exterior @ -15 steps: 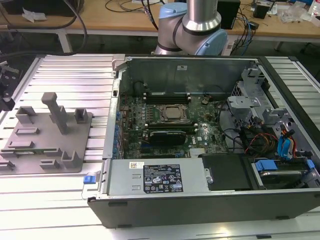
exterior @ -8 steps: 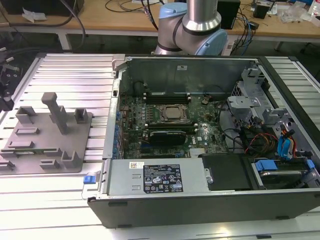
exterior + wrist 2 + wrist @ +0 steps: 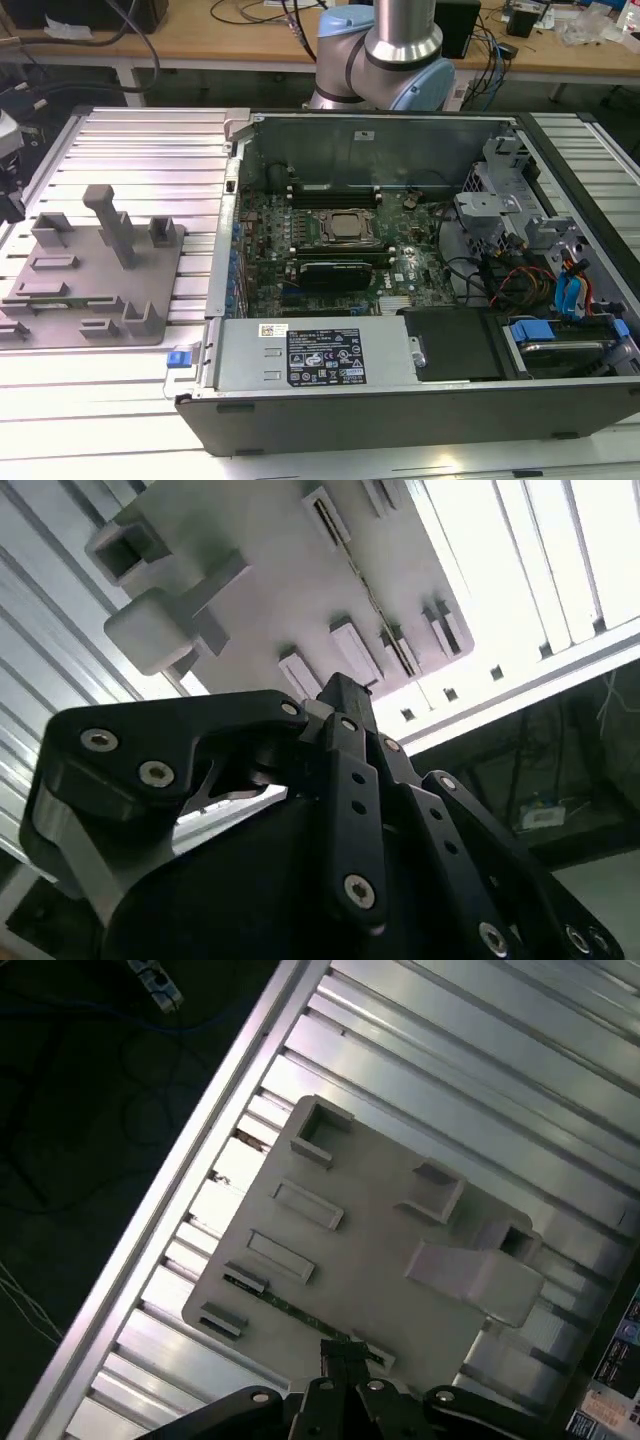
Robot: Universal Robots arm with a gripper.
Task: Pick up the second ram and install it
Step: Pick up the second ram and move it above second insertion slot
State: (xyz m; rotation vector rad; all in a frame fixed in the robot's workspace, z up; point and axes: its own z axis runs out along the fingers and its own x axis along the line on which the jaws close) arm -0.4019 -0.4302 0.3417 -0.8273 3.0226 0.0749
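Observation:
The second ram point(image 3: 280, 1307) is a thin dark stick standing on edge in slots along one rim of the grey fixture plate point(image 3: 380, 1260). In the second wrist view the ram point(image 3: 365, 590) is a narrow dark line across that plate point(image 3: 270, 590). My gripper point(image 3: 345, 1345) hangs well above the plate, its black fingertips together over one end of the stick and holding nothing. The second wrist view has the gripper point(image 3: 340, 688) shut as well. In the exterior view the plate point(image 3: 100, 290) lies at the exterior view's left of the open computer case point(image 3: 235, 180).
Inside the case are the motherboard point(image 3: 270, 215), the silver processor point(image 3: 348, 226) and a black block point(image 3: 335, 270) beside it. Cables and drive bays point(image 3: 540, 260) crowd the exterior view's right. A tall grey post point(image 3: 112, 225) stands on the plate. The ribbed metal table point(image 3: 150, 140) has an edge close to the plate.

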